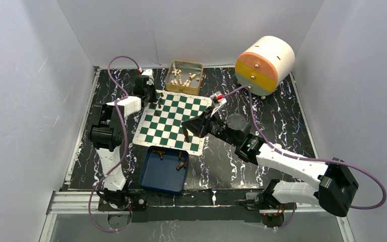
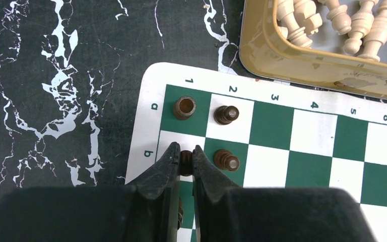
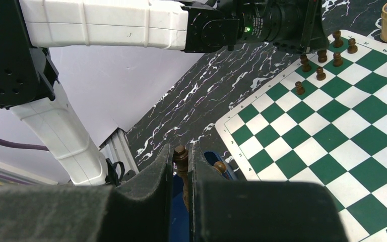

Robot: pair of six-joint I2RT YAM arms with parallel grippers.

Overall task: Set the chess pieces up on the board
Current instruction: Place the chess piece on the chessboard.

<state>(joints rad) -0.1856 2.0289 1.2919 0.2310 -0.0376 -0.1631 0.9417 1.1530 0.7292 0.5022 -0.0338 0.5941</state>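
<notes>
The dark chess pieces (image 2: 226, 114) are seen in three places. A few are stood on the upper left corner of the board (image 1: 174, 123), a few are laid in the blue tray (image 1: 153, 177) at the lower centre of the top view, and one is gripped by each tool.

In the left wrist view, the left tool (image 2: 184, 151) is closed tightly on a dark piece (image 2: 186, 160) over the white square b1. Whether that piece is touching the board cannot be told. Three more are stood just beside it, on squares a1, a2 and b2.

A gold tin (image 2: 302, 70) of cream-white pieces (image 2: 350, 22) is set just beyond the board's upper edge.

Farther right, the right tool (image 3: 182, 151) is shut narrowly on an upright piece (image 3: 181, 157), which is held over the board's lower edge, near the tray.

At the upper right of the top view, a cream, orange and yellow drum (image 1: 264, 63) is rested on the dark marbled surface (image 1: 277, 126).
</notes>
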